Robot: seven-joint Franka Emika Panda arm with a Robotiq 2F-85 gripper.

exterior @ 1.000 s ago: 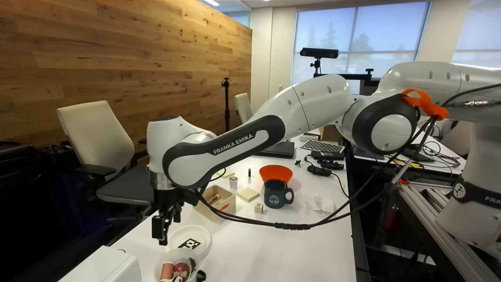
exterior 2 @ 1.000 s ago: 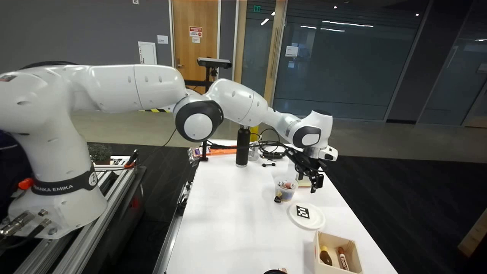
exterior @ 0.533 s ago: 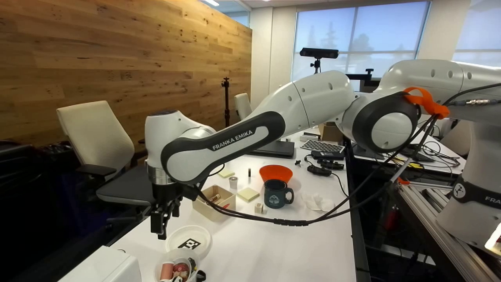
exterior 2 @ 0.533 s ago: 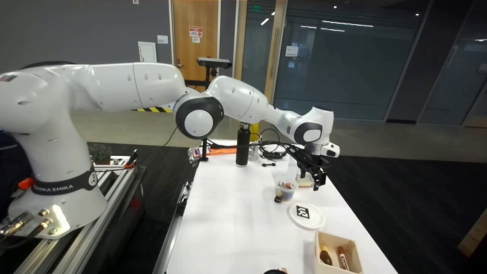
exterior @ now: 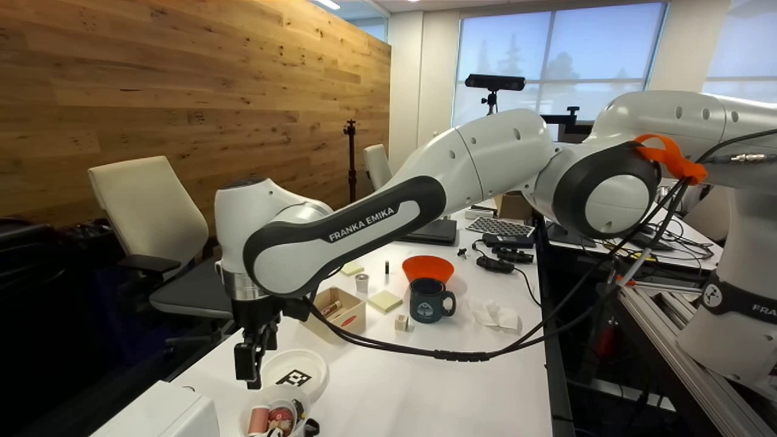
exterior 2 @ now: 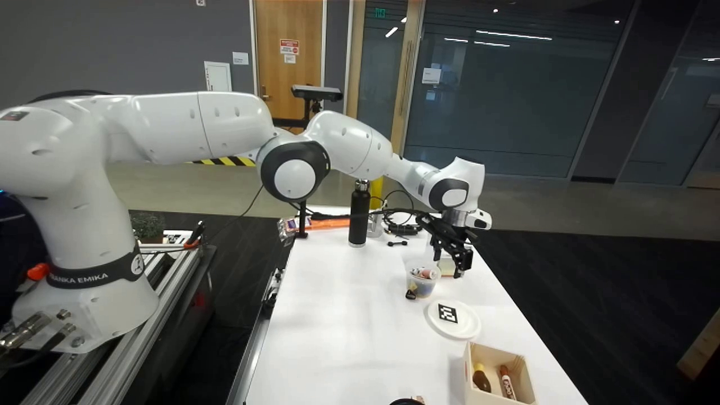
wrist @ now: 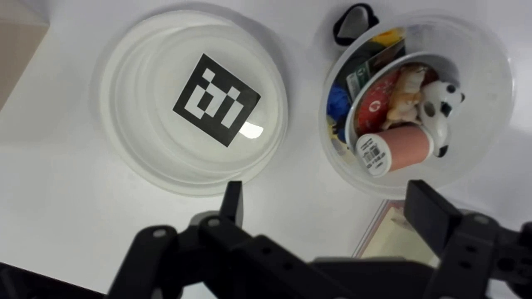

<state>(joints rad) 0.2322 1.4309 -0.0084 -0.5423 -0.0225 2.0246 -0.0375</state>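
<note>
My gripper (wrist: 326,185) stands open above the white table, its fingers (wrist: 430,211) wide apart and nothing between them. In the wrist view a white round lid (wrist: 133,124) with a black-and-white square marker (wrist: 216,99) lies up and left. Up and right is a clear plastic tub (wrist: 482,128); it holds a pink thread spool (wrist: 409,147), a panda figure (wrist: 434,104) and other small items. A dark-rimmed object (wrist: 355,25) sits against the tub. Below the tub, a yellowish item with a reddish edge (wrist: 395,236) is partly hidden by a finger. In an exterior view the gripper (exterior 2: 453,264) hangs just beyond the tub (exterior 2: 421,287).
A wooden box (exterior 2: 469,382) with two items inside stands past the lid. Elsewhere on the table are a dark mug (exterior: 427,306), an orange bowl (exterior: 428,271) and a black bottle (exterior 2: 359,216). Loose cables (exterior: 455,355) sag beneath the arm.
The gripper rose a little, then came back down. Over the last half second it also shifted toward the robot's base and the tub. The tabletop things have stayed put.
</note>
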